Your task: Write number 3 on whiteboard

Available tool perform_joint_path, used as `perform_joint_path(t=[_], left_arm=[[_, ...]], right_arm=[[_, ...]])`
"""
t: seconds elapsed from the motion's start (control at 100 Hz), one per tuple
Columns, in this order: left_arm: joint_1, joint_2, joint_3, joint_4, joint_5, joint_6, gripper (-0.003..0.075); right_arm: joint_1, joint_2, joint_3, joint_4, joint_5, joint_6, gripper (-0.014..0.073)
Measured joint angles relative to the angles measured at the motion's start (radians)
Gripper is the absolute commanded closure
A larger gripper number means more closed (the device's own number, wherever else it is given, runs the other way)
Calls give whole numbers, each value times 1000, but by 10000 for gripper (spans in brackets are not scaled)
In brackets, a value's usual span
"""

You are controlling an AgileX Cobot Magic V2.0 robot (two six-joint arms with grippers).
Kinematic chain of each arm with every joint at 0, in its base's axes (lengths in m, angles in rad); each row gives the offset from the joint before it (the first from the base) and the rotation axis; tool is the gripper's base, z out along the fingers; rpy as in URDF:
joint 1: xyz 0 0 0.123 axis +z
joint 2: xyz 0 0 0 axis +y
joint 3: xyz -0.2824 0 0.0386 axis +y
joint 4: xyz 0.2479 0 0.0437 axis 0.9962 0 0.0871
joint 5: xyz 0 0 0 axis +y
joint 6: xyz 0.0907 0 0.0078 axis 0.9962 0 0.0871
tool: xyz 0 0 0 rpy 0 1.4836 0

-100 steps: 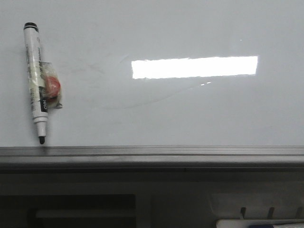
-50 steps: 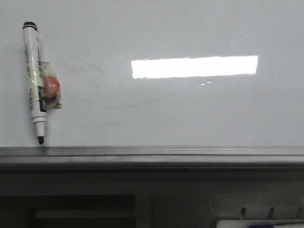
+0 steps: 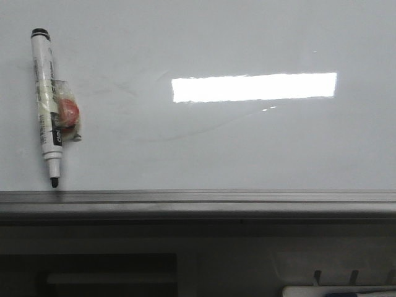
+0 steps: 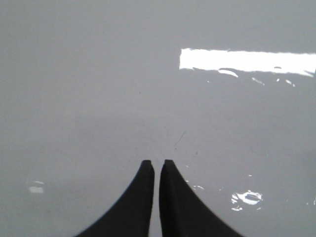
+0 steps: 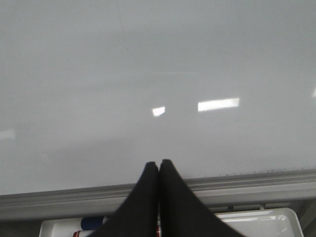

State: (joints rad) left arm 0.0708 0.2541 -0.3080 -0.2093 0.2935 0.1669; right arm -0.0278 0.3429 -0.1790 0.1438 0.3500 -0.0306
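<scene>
The whiteboard fills the front view, glossy, with only faint grey smudges on it. No number 3 is in view in any frame. A white marker pen with a black tip pointing down sticks to the board at far left, and a red lump is taped to its side. Neither gripper shows in the front view. My left gripper hovers over bare whiteboard, its jaws together with a hairline slit and nothing between them. My right gripper is shut and empty, over the board's lower edge.
A grey metal rail runs along the board's lower edge. Below it, a white tray holds markers under my right gripper. A bright rectangular light reflection lies on the board right of centre.
</scene>
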Motion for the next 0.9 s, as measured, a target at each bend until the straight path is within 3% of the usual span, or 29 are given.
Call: perform_joint_path(t=[0.13, 0.2, 0.42, 0.73, 0.9], left_arm=[[-38, 60, -3, -62, 3, 104, 311], [-64, 96, -3, -91, -20, 121, 220], [-190, 241, -3, -113, -209, 134, 249], [-617, 413, -5, -138, -407, 138, 249], [-761, 449, -6, -207, -429, 139, 249]], right_arm=[[0, 4, 0, 21, 2, 0, 641], [0, 4, 0, 26, 2, 0, 641], [0, 4, 0, 28, 0, 0, 641], [0, 4, 0, 30, -5, 0, 641], [0, 4, 0, 31, -5, 0, 641]])
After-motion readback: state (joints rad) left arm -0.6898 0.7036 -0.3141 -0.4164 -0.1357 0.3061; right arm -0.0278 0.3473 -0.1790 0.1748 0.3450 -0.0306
